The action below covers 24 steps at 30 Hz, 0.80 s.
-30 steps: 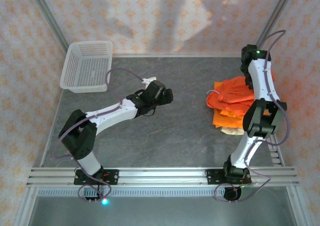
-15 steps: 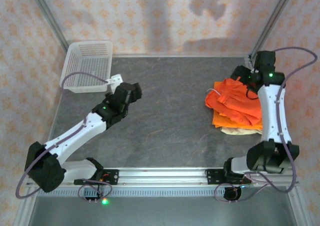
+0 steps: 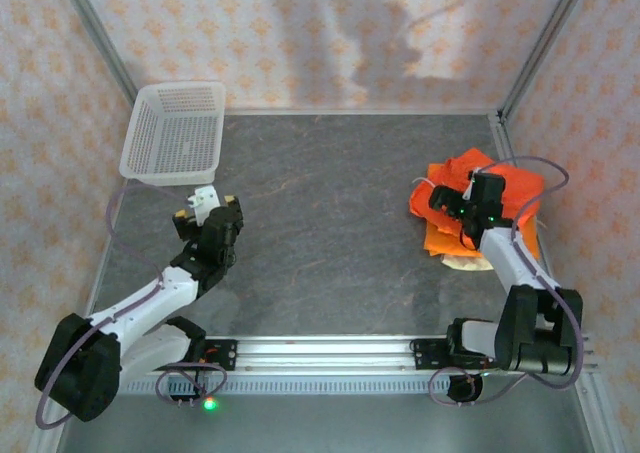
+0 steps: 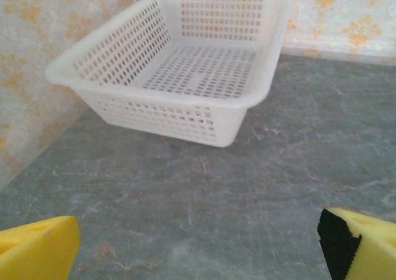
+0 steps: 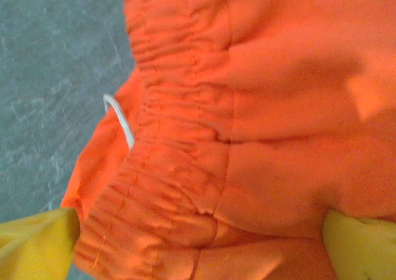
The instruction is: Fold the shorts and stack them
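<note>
Shorts sit stacked on the right side of the bench. There is orange cloth on top and a beige edge pokes out at the near side. The top orange pair is rumpled, with the waistband bunched and a white drawstring loop hanging off the left edge.

Change: a second ago the right arm reached tall over the far right corner. It has now folded back low, with the right hand over the top orange pair. Its fingers are spread wide either side of the waistband, gripping nothing. I cannot tell whether they are touching the cloth or just above it.

The left arm has swung from mid-bench back to the left. The left hand is released and empty, pointing at the white mesh basket just beyond it.

Judgement: the last pair looks placed and let go, and the left arm has backed off while the right hand has come down over the stack. The stack exists, but the top layer is untidy, so the fold quality is questionable. Task is likely at or near its end.
</note>
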### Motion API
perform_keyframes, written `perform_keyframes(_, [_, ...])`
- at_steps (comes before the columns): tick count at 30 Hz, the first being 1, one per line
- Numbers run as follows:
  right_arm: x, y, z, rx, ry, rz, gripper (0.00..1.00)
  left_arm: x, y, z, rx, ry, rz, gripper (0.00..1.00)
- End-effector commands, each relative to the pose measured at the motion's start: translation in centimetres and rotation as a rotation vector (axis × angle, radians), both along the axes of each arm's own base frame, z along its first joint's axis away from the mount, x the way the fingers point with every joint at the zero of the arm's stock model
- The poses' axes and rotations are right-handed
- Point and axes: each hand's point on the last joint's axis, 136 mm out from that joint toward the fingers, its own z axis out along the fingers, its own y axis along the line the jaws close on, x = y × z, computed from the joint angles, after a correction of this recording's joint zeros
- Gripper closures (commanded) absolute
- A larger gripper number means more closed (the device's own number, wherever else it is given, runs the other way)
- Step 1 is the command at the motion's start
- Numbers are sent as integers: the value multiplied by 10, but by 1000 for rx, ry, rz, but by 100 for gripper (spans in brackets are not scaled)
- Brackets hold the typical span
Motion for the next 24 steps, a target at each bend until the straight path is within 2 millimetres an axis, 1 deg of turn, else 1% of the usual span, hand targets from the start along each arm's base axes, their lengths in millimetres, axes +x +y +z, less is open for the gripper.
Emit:
perform_keyframes(1, [30, -7, 11, -83, -155, 21, 1, 7, 13, 23, 51, -104, 47, 0])
perform_keyframes(3, [33, -6, 0, -104, -158, 46, 1, 12, 14, 18, 86, -77, 10, 0])
perform_keyframes(4, [34, -5, -4, -110, -157, 61, 1, 11, 18, 13, 102, -63, 21, 0])
perform_keyframes(6, [35, -3, -14, -124, -158, 90, 1, 12, 27, -6, 85, -44, 22, 0])
perform_keyframes(8, [39, -3, -22, -130, -171, 92, 1, 12, 31, -21, 46, -59, 15, 0])
perform_keyframes(10, [40, 1, -24, -123, -152, 120, 1, 18, 32, -24, 32, -73, 14, 0])
perform_keyframes(11, [40, 3, -24, -124, -148, 132, 1, 24, 28, -26, 43, -44, -16, 0])
perform_keyframes(14, [37, 7, -21, -115, -177, 152, 1, 36, 24, -28, 81, -12, -55, 0])
perform_keyframes(16, [40, 14, -17, -72, -210, 165, 1, 42, 28, -30, 77, -11, -61, 0])
perform_keyframes(18, [44, 21, -10, -34, -293, 178, 1, 45, 36, -38, 47, -27, -49, 0])
perform_keyframes(19, [45, 22, -18, -40, -278, 177, 1, 48, 40, -42, 31, -29, -45, 0])
perform_keyframes(20, [49, 21, -21, -40, -288, 167, 1, 51, 40, -47, 20, -21, -58, 0])
perform_keyframes(21, [47, 20, -22, -47, -265, 166, 1, 55, 37, -51, 15, -10, -80, 0])
perform_keyframes(23, [46, 22, -21, -48, -283, 174, 1, 64, 32, -61, 22, 15, -115, 0])
perform_keyframes(24, [46, 22, -21, -52, -278, 174, 1, 68, 31, -61, 25, 24, -117, 0])
